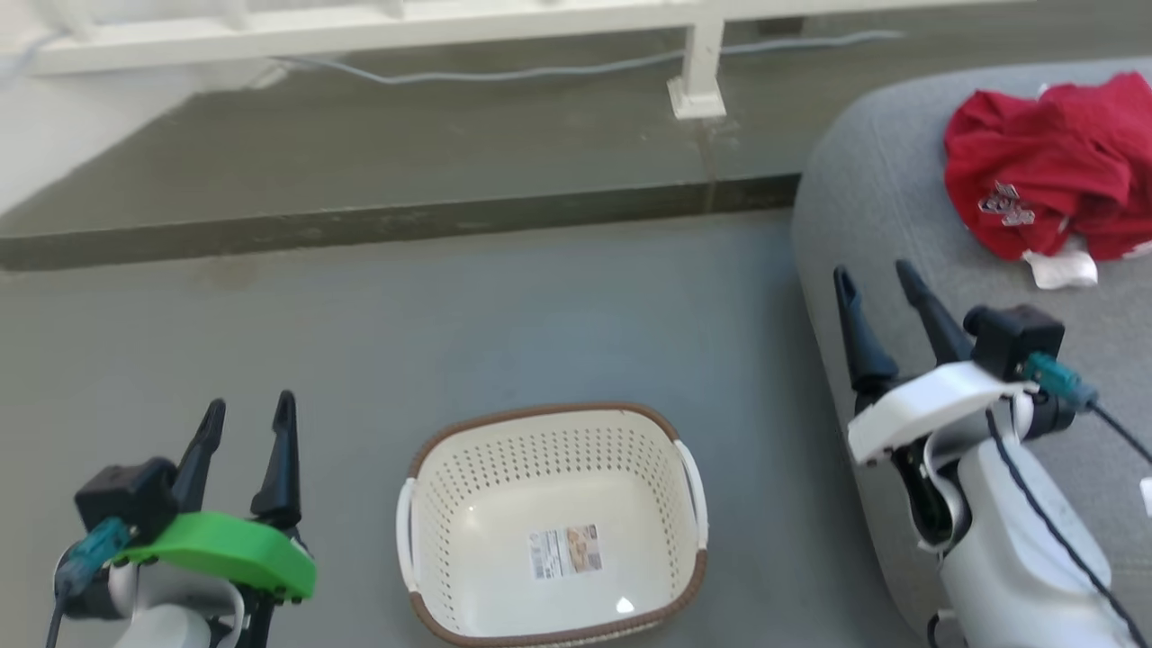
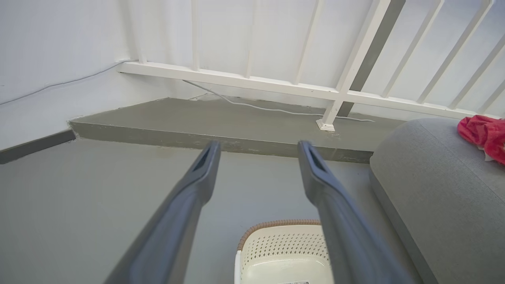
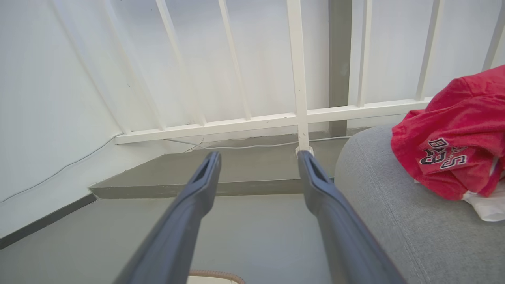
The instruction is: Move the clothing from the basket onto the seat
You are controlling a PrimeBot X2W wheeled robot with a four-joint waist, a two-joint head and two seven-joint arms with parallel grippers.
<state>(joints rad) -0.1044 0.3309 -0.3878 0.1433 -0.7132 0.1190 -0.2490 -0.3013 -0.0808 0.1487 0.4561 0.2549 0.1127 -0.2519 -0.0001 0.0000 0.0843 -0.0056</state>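
Grey floor (image 1: 450,315) is seen from the head: basket (image 1: 540,450) empty near centre, clothing (image 1: 1044,166) heaped on the seat (image 1: 882,207) far right, left tool (image 1: 250,405) and right tool (image 1: 871,270) held wide, empty. Left wrist: basket is glimpsed between spread fingers (image 2: 185,205). Right wrist: clothing is seen on the seat.

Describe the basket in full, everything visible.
The basket is a small white plastic tub, rounded-rectangular, its walls perforated with rows of holes. It is topped by a brown woven-look rim and has a white handle on each side. It stands upright on the grey floor, empty but for a label sticker on its bottom. Nothing else touches it.
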